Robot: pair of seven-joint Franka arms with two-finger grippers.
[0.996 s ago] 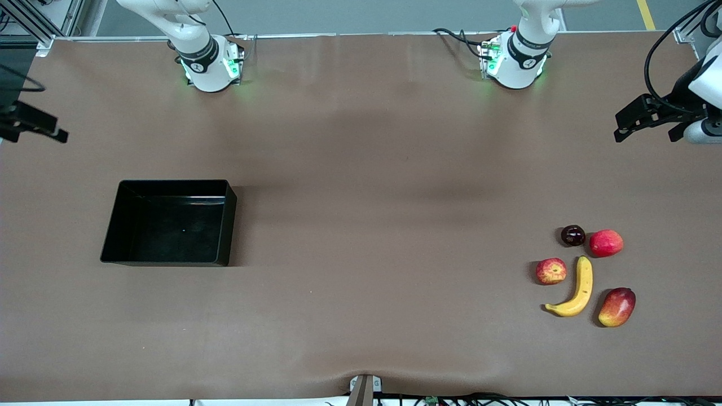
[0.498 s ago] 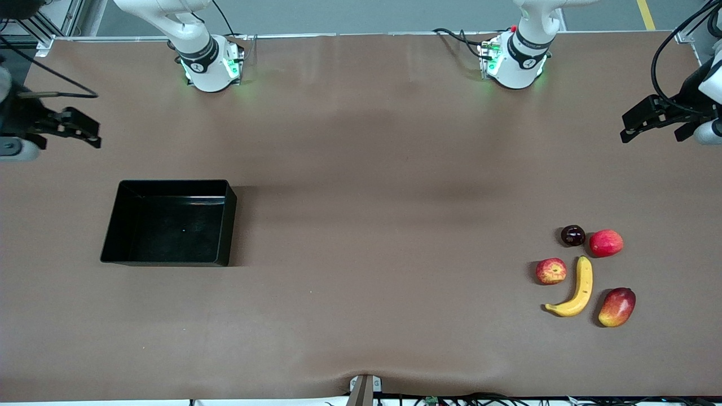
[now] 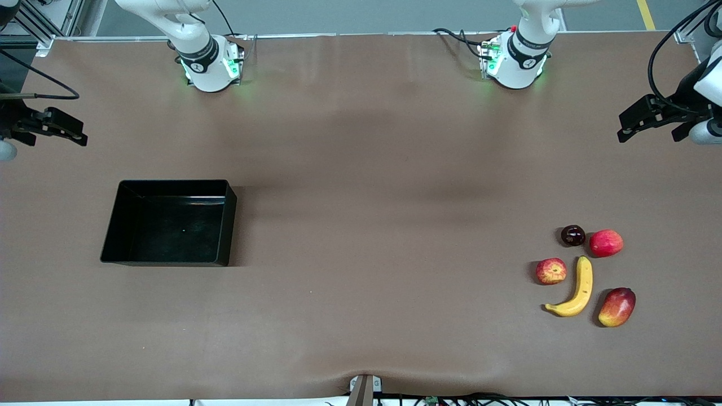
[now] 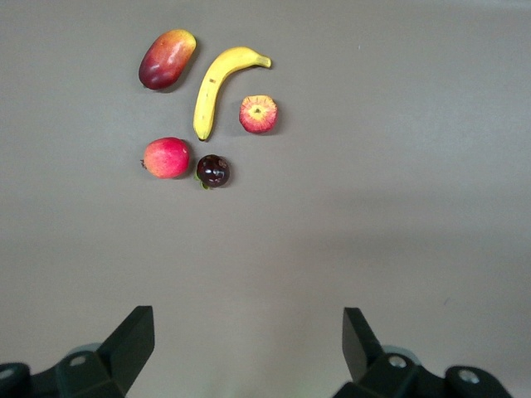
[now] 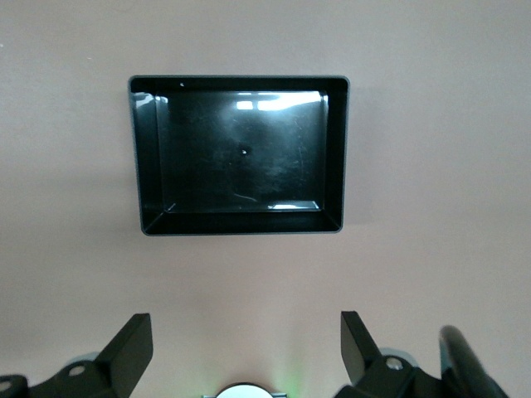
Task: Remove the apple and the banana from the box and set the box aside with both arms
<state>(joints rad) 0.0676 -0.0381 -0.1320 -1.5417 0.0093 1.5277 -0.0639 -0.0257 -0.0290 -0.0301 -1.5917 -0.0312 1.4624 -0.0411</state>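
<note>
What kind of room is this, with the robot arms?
Probably a robot lab or test bench. Two arms are bolted to a brown-covered table, cables trail along its edge, and only practice things are laid out: a black box, a banana and other fruit.

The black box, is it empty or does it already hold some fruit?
Empty. The black box shows only its bare glossy floor, and the banana and apple lie on the table.
</note>
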